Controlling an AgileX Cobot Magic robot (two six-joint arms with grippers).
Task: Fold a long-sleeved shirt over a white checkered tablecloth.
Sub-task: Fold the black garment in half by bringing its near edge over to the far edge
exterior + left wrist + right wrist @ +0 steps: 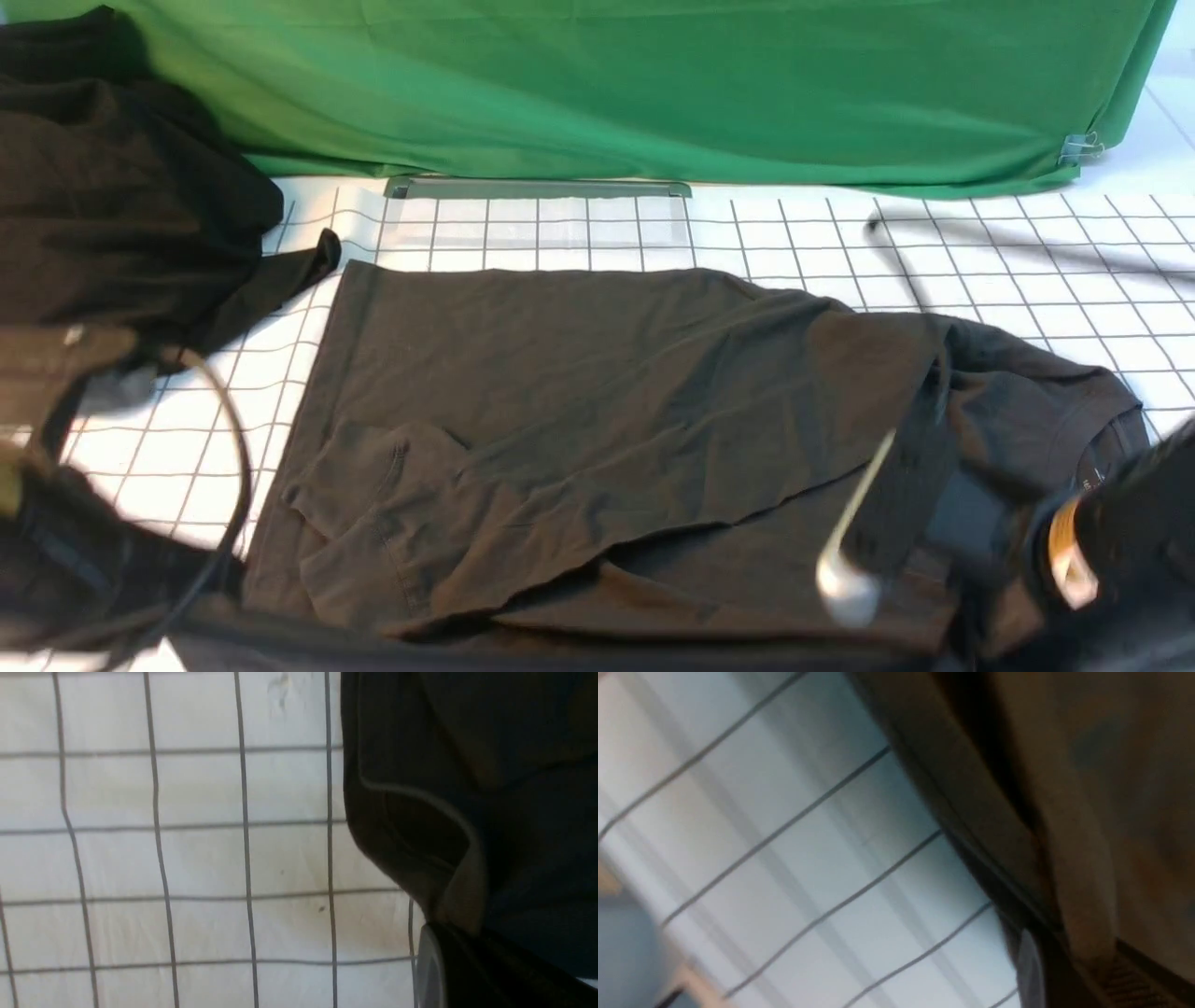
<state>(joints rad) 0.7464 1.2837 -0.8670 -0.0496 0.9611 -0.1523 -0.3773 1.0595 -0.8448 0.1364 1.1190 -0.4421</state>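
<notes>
The long-sleeved shirt (579, 392), dark charcoal-brown, lies across the white checkered tablecloth (1027, 261) with its collar to the right and one layer folded over the body. My right gripper (910, 532) is low over the shirt's near right part, blurred. In the right wrist view it (1069, 961) is shut, with brown shirt fabric (1111, 788) running into the jaws. My left arm (56, 551) sits at the near left. In the left wrist view, my left gripper (455, 933) is shut on a hemmed fold of the shirt (514, 812) over the grid cloth (187, 858).
A blacker garment (112, 187) is heaped at the far left. Plain green fabric (653, 84) hangs along the back, held by a clip (1078, 147). A clear flat strip (537, 210) lies behind the shirt. A black cable (233, 448) loops by my left arm.
</notes>
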